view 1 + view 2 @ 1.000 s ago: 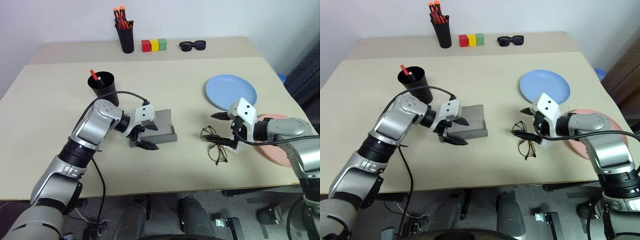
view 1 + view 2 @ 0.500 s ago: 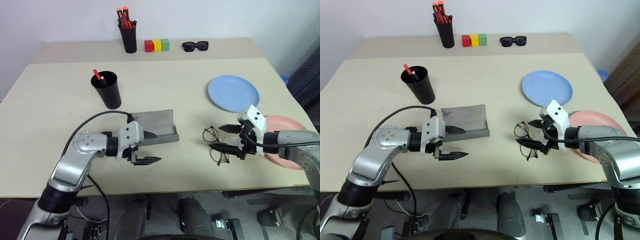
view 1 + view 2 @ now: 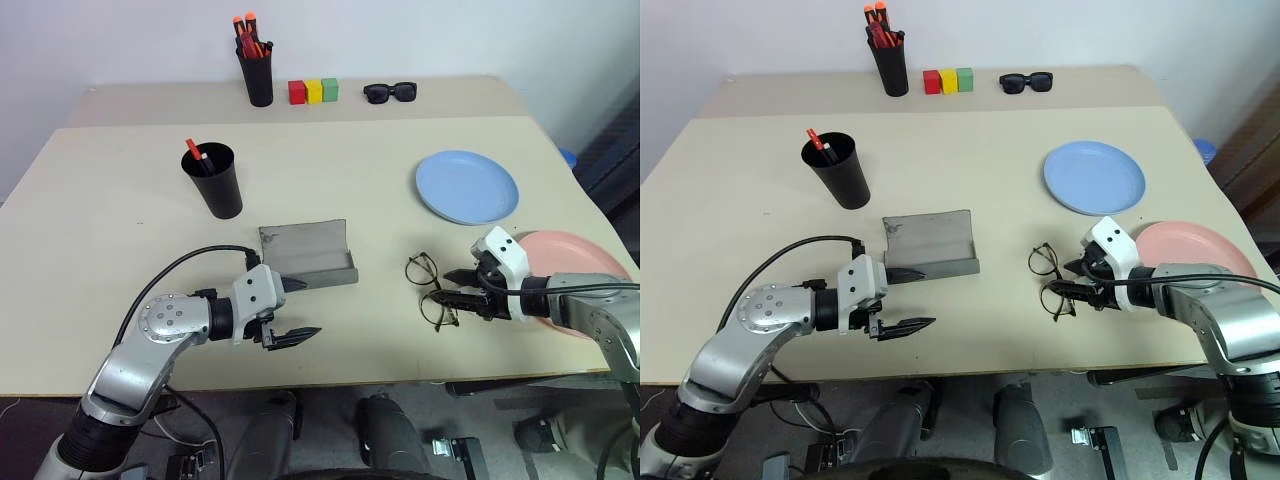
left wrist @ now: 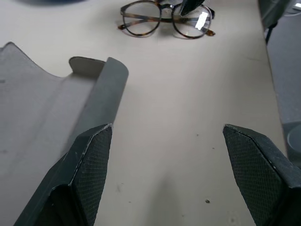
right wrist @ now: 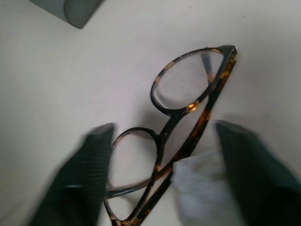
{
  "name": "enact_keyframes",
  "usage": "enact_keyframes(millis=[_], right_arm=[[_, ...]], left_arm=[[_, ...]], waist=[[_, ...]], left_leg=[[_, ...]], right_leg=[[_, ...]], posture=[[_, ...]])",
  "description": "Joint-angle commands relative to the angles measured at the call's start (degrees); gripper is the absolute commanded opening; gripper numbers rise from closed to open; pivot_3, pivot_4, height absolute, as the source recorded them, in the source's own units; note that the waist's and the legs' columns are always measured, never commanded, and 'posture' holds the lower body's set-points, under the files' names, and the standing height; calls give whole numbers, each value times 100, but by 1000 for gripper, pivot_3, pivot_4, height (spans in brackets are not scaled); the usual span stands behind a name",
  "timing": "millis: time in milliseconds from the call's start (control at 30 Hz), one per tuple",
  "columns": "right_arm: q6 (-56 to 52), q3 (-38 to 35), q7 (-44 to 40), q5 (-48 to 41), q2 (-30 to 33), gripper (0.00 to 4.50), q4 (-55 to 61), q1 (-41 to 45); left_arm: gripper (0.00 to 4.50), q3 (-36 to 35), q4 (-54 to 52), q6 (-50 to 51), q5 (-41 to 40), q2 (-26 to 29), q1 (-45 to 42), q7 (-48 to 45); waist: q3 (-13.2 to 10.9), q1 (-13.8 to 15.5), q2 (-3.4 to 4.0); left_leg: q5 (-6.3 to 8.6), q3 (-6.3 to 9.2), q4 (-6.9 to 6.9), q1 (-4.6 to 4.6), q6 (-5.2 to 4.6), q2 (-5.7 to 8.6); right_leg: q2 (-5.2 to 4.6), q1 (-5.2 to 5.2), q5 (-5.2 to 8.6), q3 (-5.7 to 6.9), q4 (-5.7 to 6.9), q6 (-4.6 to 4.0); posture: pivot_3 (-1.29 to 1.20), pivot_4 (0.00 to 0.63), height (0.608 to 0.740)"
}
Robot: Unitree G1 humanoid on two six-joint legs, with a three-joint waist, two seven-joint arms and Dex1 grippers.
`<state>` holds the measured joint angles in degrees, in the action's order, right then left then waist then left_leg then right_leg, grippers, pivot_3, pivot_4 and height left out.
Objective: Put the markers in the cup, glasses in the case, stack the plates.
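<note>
Right end effector (image 3: 462, 290) sits low over the bench (image 3: 120, 210), its black fingers reaching in from the side toward the glasses (image 3: 428, 288) and lying right at the frame's near lens. From where I stand its fingers look partly spread, one on either side of the frame in the right wrist view, yet I cannot tell whether they have hold of the glasses or merely flank them. Those glasses lie folded shut on the bench, between the grey case (image 3: 308, 258) and the pink plate (image 3: 573, 282).

Left end effector (image 3: 296, 312) hovers just in front of the case, fingers clearly apart and gripping nothing; one finger lies close beside the case's raised lip, the other toward the bench's front edge. The case lies open on the bench, well apart from the glasses.

Farther back, the blue plate (image 3: 467, 186) rests beside the pink one, not stacked. A black cup (image 3: 214, 180) stands behind the case with the markers (image 3: 194, 154) poking out.
</note>
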<state>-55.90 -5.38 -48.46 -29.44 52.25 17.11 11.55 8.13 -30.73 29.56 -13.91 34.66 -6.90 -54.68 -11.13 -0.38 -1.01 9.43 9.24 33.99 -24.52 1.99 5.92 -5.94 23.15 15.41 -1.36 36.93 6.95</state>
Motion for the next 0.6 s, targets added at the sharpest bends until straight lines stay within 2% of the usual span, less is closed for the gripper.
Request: enact_keyframes(millis=[33, 100, 433, 600], right_arm=[[-60, -56, 59, -22, 24, 1113, -18, 114], [-96, -54, 94, -46, -11, 49, -47, 161], [162, 93, 67, 24, 45, 49, 136, 290], [273, 339, 20, -79, -52, 49, 585, 875]], left_arm=[[3875, -24, -308, 70, -241, -15, -3, 130], [3875, -13, -334, 118, -305, -19, -30, 196], [3875, -70, -388, 182, -425, 14, 14, 492], [3875, -588, -90, -4, -433, 52, 209, 742]], waist=[[0, -2, 0], [0, -2, 1], [2, 3, -1], [-1, -44, 7]], left_leg=[[0, 0, 0, 0, 0, 0], [0, 0, 0, 0, 0, 0], [1, -2, 0, 0, -1, 0], [2, -17, -2, 0, -1, -14]], right_leg=[[0, 0, 0, 0, 0, 0], [0, 0, 0, 0, 0, 0], [0, -2, 0, 0, -4, -1], [0, 8, -1, -4, -4, -4]], posture=[[0, 150, 740], [0, 150, 740], [0, 150, 740], [0, 150, 740]])
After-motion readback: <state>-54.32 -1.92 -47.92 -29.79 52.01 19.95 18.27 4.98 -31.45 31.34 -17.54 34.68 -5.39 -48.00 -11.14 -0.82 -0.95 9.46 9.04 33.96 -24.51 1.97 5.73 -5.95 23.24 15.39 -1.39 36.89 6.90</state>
